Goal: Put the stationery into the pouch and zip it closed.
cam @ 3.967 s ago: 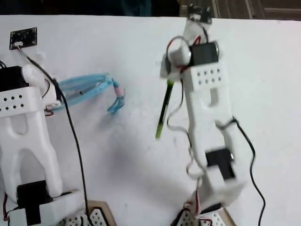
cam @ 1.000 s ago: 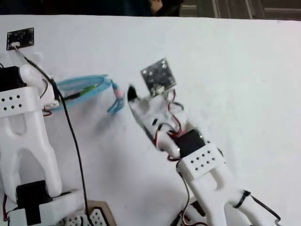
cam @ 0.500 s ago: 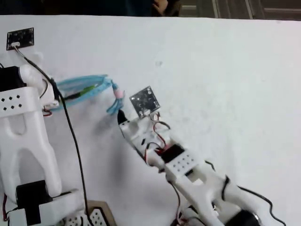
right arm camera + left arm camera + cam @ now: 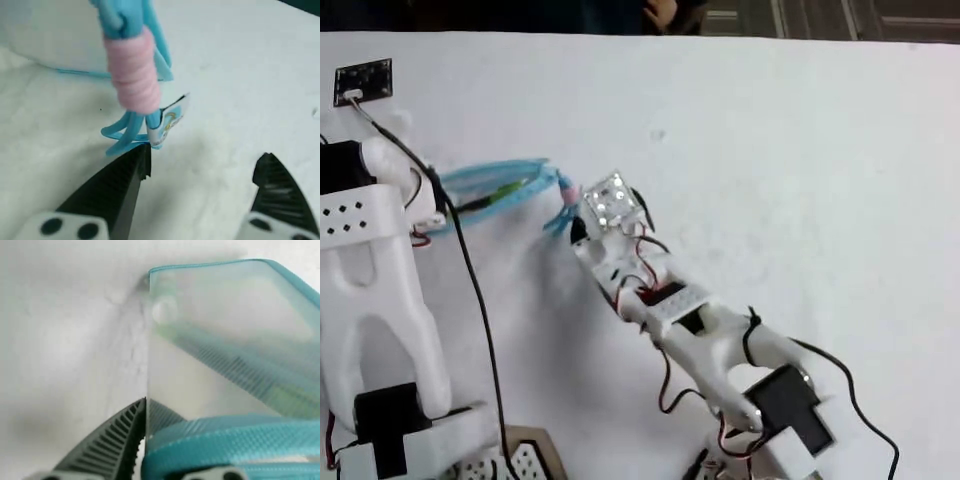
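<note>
Presently holds right end effector (image 4: 205, 160) wide open, one finger just beside the pink-wrapped blue zip tassel (image 4: 132, 75). Pins the thin see-through pouch (image 4: 510, 170) by its rim with left end effector (image 4: 146, 440), on bench (image 4: 800, 150), green pen (image 4: 505, 190) inside. Looks light, floppy, slippery; likely best pinched at the tassel, pulled straight along the zip.

You had a pouch (image 4: 225, 330) of smooth, translucent teal plastic with a faint sheen, edged in woven, ribbed teal tape (image 4: 225, 440). Its zip pull (image 4: 132, 70) was glossy blue cord bound in matt pink thread. The table (image 4: 240, 55) looked matt white and slightly crumpled, like cloth. The left gripper (image 4: 145, 412) and right gripper (image 4: 205, 165) showed dark, matt, ribbed plastic.
</note>
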Controlling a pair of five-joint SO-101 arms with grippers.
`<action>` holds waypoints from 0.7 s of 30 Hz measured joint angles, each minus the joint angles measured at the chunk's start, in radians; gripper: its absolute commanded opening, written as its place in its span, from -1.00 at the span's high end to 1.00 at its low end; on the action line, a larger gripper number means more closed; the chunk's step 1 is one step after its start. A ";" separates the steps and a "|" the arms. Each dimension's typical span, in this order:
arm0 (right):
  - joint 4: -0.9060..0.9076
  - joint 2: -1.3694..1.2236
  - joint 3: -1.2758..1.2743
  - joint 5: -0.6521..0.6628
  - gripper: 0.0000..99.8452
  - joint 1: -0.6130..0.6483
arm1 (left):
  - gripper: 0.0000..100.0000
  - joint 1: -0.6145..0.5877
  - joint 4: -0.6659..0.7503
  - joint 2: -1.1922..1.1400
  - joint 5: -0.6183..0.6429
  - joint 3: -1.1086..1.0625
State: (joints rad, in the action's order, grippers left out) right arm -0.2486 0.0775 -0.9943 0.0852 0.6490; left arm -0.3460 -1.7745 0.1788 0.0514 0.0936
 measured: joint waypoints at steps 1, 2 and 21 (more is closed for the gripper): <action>0.000 0.000 0.000 0.002 0.36 -0.002 | 0.96 0.000 0.000 0.000 0.000 0.000; 0.000 0.000 0.000 0.002 0.36 -0.002 | 0.96 0.000 0.000 0.000 0.000 0.000; -0.175 -0.193 0.198 0.002 0.76 0.018 | 0.96 0.000 0.000 0.000 0.000 0.000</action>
State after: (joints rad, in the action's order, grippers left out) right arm -0.4235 -0.1158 -0.7963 0.0867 0.6674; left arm -0.3460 -1.7745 0.1788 0.0514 0.0936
